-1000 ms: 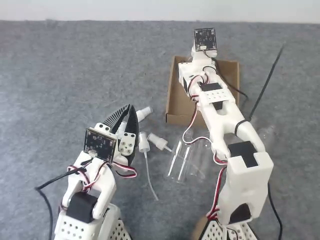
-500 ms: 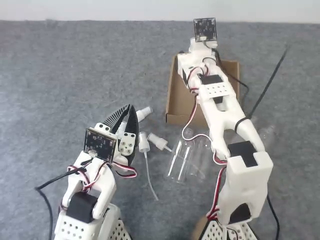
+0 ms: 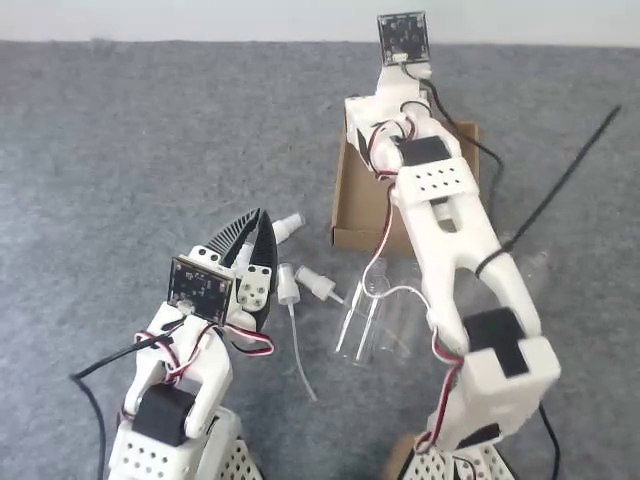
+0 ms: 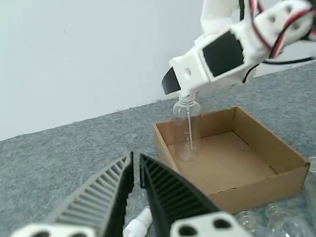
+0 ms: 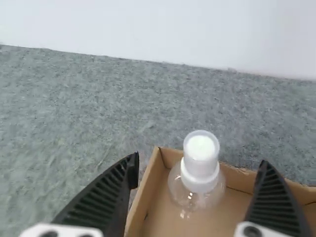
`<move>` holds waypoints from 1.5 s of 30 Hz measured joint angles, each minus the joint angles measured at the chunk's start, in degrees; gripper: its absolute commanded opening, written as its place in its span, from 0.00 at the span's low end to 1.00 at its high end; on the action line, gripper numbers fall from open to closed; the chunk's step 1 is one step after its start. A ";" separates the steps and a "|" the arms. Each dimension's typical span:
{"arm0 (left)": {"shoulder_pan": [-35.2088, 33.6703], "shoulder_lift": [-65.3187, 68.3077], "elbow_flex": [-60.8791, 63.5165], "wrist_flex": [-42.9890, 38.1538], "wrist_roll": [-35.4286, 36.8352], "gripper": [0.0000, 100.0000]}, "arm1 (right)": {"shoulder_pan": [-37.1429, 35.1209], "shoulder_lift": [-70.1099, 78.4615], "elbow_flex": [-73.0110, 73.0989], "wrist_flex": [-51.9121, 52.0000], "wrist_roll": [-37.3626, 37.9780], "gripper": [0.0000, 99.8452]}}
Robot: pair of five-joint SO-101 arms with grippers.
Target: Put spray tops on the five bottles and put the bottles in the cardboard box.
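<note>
Now one bottle [image 5: 200, 170] stands in the box [image 5: 162, 217], four spray tops [image 3: 288, 222] outside.

"Anything in the cardboard box [image 3: 356, 205] yet?"

"One clear bottle [image 5: 197, 190], standing upright in a corner of the box with its white sprayer [image 5: 200, 148] on."

"And the rest?"

"Clear bare bottles [image 3: 380, 318] lie on their sides just outside the box's near wall. Loose white spray tops [image 3: 288, 284] lie near that wall too, thin tubes trailing."
</note>
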 measured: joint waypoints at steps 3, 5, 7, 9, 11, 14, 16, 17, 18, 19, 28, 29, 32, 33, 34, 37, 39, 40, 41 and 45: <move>0.00 0.00 0.00 0.00 0.00 0.01 | 0.26 -4.84 0.00 5.10 0.00 0.31; 0.00 0.00 0.00 0.00 0.00 0.01 | 0.35 -8.70 0.00 9.32 0.09 0.31; 0.00 0.00 0.00 0.00 0.00 0.01 | 0.26 -12.75 0.00 13.80 0.18 0.31; 0.00 0.00 0.00 0.00 0.00 0.01 | 0.09 -16.79 0.00 18.46 0.35 0.31; 0.00 0.00 0.00 0.00 0.00 0.01 | 0.09 -20.40 0.00 23.03 0.35 0.31; 0.00 0.00 0.00 0.00 0.00 0.01 | 1.14 -24.88 0.00 30.51 0.35 0.31; 0.00 0.00 0.00 0.00 0.00 0.01 | 2.64 -27.43 0.00 36.40 0.35 0.31; 0.00 0.00 0.00 0.00 0.00 0.01 | 3.69 -28.48 0.00 39.47 0.35 0.31; 0.00 0.00 0.00 0.00 0.00 0.01 | 4.92 -29.71 0.00 42.46 0.44 0.31; 0.00 0.00 0.00 0.00 0.00 0.01 | 6.33 -30.86 0.00 45.36 0.44 0.31; 0.00 0.00 0.00 0.00 0.00 0.01 | 26.11 -35.34 1.58 62.15 0.44 0.31; 0.00 0.00 0.00 0.00 0.00 0.01 | 28.40 -35.34 3.16 62.15 0.44 0.31; 0.00 0.00 0.00 0.00 0.00 0.01 | 32.09 -35.34 10.46 58.37 0.44 0.31; 0.00 0.00 0.00 0.00 0.00 0.01 | 32.09 -35.34 13.19 56.44 0.35 0.31; 0.00 0.00 0.00 0.00 0.00 0.01 | 32.09 -35.25 16.09 54.24 -0.79 0.31; 0.00 0.00 0.00 0.00 0.00 0.01 | 32.62 -35.25 24.35 47.74 -4.22 0.31; 0.00 0.00 0.00 0.00 0.00 0.01 | 32.53 -35.25 29.80 43.43 -5.36 0.31; 0.00 0.00 0.00 0.00 0.00 0.01 | 32.53 -35.25 32.09 41.41 -5.63 0.31; 0.00 0.00 0.00 0.00 0.00 0.01 | 32.44 -35.25 34.29 39.38 -5.80 0.31; 0.00 0.00 0.00 0.00 0.00 0.01 | 32.44 -35.25 41.23 32.44 -6.07 0.31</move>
